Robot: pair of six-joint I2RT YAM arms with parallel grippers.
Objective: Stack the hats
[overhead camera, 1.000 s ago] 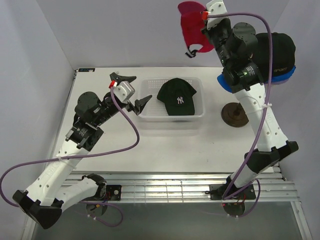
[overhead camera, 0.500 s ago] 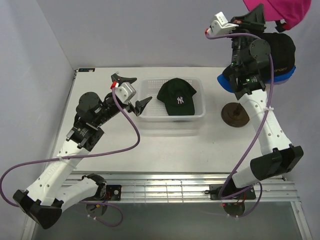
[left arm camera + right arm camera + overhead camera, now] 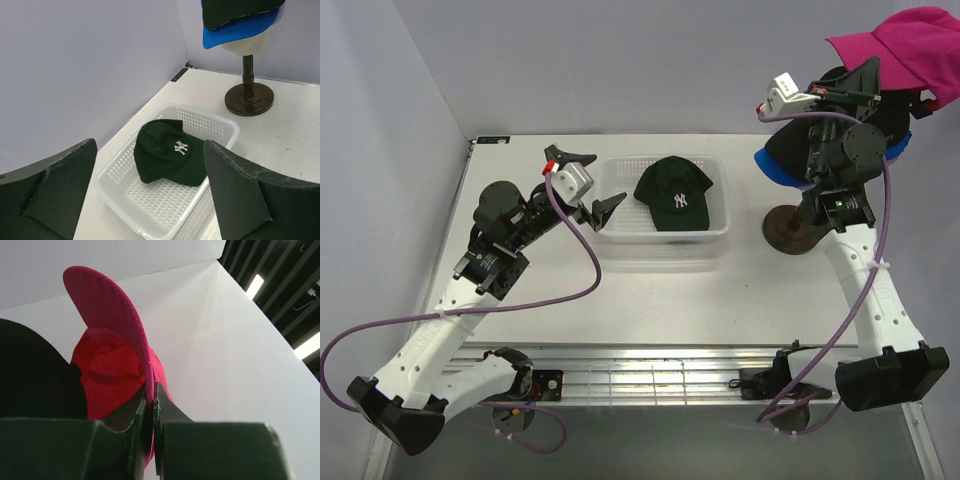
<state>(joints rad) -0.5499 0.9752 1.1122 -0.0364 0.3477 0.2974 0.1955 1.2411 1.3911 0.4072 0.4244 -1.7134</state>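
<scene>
My right gripper (image 3: 868,78) is shut on the brim of the magenta cap (image 3: 910,40), held high at the back right, above the mannequin head. The wrist view shows the jaws pinching the cap (image 3: 112,365) at its brim. A black cap (image 3: 898,118) over a bright blue cap (image 3: 770,163) sits on the head, partly hidden by my right arm; both show in the left wrist view (image 3: 235,11), (image 3: 235,34). The dark green NY cap (image 3: 673,195) lies in the white basket (image 3: 715,226). My left gripper (image 3: 592,178) is open and empty, left of the basket. The lavender cap is hidden.
The cream mannequin head (image 3: 245,46) stands on a brown stand (image 3: 790,230) at the back right. The basket (image 3: 150,212) sits mid-table near the back. White walls close in the left and back sides.
My right arm has swung the magenta cap from left of the mannequin head across to above it. The left arm has not moved.
</scene>
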